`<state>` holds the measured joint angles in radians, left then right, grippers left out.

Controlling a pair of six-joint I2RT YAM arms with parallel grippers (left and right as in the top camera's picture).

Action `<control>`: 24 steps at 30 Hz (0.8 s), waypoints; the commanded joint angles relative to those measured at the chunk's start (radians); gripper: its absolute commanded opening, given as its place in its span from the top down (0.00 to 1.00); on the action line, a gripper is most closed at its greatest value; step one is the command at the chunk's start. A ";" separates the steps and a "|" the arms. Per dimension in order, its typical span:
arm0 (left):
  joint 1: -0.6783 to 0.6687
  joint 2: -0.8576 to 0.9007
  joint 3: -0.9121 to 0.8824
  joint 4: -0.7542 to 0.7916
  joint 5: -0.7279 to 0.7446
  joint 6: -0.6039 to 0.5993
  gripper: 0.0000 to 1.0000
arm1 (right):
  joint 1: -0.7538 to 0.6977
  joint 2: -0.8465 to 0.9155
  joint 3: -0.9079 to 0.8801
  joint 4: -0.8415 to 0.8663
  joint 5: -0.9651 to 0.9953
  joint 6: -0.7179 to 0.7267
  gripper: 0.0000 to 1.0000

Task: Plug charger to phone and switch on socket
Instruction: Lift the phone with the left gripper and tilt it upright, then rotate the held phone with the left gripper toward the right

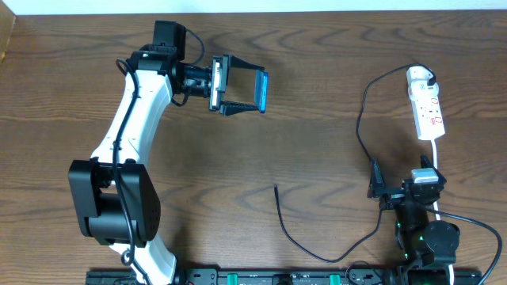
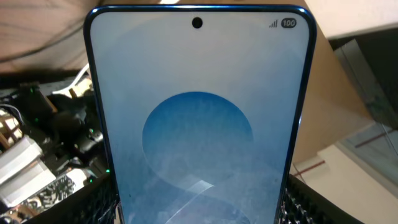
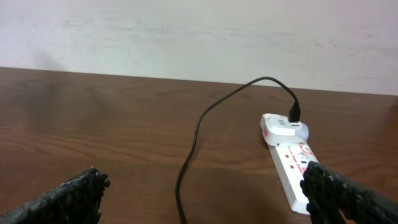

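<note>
My left gripper (image 1: pixel 242 93) is shut on the phone (image 1: pixel 261 91) and holds it on edge above the table at the back left. In the left wrist view the phone's blue screen (image 2: pixel 198 124) fills the frame between the two fingers. The charger cable (image 1: pixel 360 127) runs from a black plug in the far end of the socket (image 1: pixel 426 107), curves down past my right gripper, and ends in a free tip (image 1: pixel 276 188) on the table. My right gripper (image 1: pixel 396 184) is open and empty at the front right. The cable (image 3: pixel 189 155) and socket (image 3: pixel 292 162) show ahead of it.
The socket's white cord (image 1: pixel 437 162) runs down past the right arm's base (image 1: pixel 428 237). The left arm's base (image 1: pixel 193 276) stands at the front left. A light wall (image 3: pixel 199 31) lies beyond the table's far edge.
</note>
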<state>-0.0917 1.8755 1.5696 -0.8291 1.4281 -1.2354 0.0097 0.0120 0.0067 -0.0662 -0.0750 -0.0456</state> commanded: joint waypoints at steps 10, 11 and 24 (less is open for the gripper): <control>0.018 -0.032 0.032 0.005 0.120 -0.011 0.93 | 0.005 -0.006 -0.001 -0.003 -0.006 -0.012 0.01; 0.018 -0.032 0.032 0.005 0.119 -0.011 0.93 | 0.005 -0.006 -0.001 -0.003 -0.006 -0.012 0.01; 0.018 -0.032 0.032 0.005 0.105 -0.008 0.93 | 0.005 -0.006 -0.001 -0.003 -0.006 -0.012 0.01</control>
<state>-0.0788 1.8755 1.5696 -0.8265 1.4872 -1.2381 0.0097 0.0120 0.0067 -0.0662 -0.0750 -0.0456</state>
